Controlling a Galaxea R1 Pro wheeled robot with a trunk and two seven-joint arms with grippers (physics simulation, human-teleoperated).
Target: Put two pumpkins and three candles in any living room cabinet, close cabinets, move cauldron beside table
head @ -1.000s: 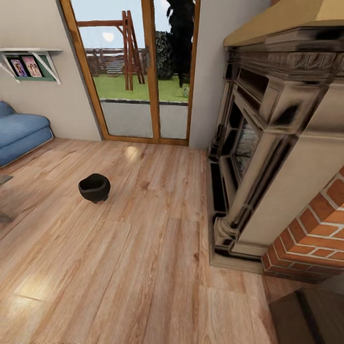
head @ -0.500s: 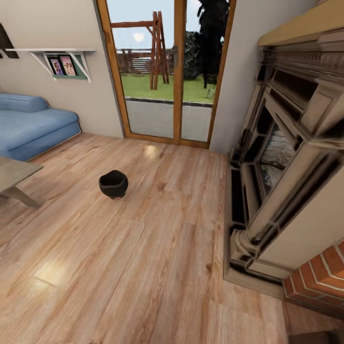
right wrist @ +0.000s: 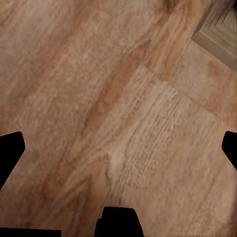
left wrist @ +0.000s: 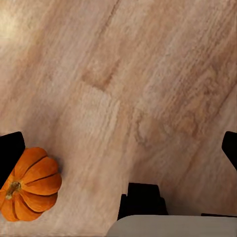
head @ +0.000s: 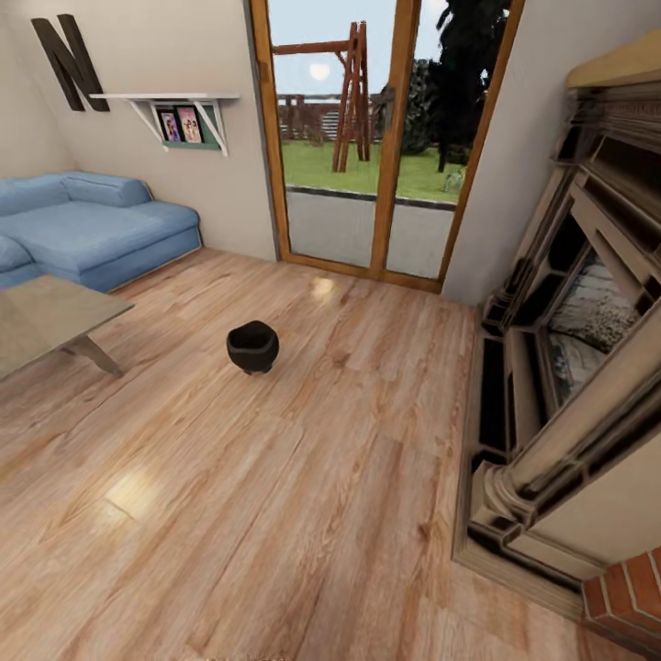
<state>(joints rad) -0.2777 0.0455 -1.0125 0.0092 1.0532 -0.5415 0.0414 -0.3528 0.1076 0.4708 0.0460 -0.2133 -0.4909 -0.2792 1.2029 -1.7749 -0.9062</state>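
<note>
Facing living room, cauldron on wood floor.
Cauldron upright, well apart from bench corner and blue sofa, glass door behind, fireplace at right. Left wrist view: pumpkin on floor by one finger; left jaws released, spread wide, empty. Right jaws released too, over bare floor.

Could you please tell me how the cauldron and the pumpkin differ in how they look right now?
The cauldron is black and open-topped, standing upright; the pumpkin is orange, ribbed and closed, with a stem. The cauldron stands well apart from the table; the pumpkin lies beside the left gripper's finger. Both are round and rest on wooden floor.
</note>
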